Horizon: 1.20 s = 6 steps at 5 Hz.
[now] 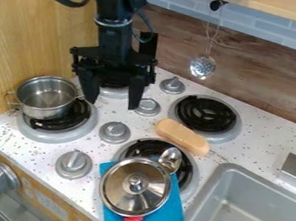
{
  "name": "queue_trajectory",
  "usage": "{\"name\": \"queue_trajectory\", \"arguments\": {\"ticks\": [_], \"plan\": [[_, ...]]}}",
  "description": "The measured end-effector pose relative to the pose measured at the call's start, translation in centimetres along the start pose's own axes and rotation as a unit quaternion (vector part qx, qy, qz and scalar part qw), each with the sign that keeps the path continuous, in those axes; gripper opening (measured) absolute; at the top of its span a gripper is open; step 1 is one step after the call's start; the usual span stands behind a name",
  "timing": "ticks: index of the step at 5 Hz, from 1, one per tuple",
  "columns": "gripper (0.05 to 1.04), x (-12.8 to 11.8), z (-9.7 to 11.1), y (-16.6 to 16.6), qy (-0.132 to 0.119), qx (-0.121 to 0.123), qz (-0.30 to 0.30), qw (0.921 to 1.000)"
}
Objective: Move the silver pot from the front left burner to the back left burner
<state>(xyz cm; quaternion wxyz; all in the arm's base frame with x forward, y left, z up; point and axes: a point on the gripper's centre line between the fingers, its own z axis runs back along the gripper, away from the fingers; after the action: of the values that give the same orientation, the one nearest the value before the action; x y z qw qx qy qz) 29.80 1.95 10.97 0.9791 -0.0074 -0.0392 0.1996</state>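
A black robot gripper [112, 103] hangs over the far-left part of the speckled white bench [41, 156], its jaws spread apart. Near it, a steel pot [45, 102] sits on the left burner [55, 135]. Nearer, a metal lid [126, 193] lies on a blue cloth [174, 212], a spoon [170, 158] beside it. A tan block [183, 136] lies between two burners, left of a gray sink [249, 219].

Light wood panelling [41, 40] walls the left edge of the speckled bench [258, 145]; behind it, brown boarding [252, 74] rises to grey-blue tiles [273, 36].
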Motion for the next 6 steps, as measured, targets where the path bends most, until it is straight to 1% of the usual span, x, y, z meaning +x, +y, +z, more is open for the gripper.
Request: {"name": "queue_trajectory", "arguments": {"ticks": [1, 2, 3, 4, 5, 6], "plan": [[1.010, 2.8, -0.8, 1.1, -0.002, 0.014, 0.005, 0.9999], [1.010, 4.9, -1.2, 2.2, -0.013, 0.024, -0.012, 0.9995], [1.010, 6.3, -1.8, 2.8, -0.019, 0.035, -0.036, 0.9986], [1.010, 8.2, -3.0, 4.4, -0.025, 0.037, -0.040, 0.9982], [1.010, 10.0, -4.3, 6.0, -0.035, 0.037, -0.032, 0.9982], [1.010, 11.1, -5.0, 6.4, -0.035, 0.044, -0.023, 0.9981]]}}
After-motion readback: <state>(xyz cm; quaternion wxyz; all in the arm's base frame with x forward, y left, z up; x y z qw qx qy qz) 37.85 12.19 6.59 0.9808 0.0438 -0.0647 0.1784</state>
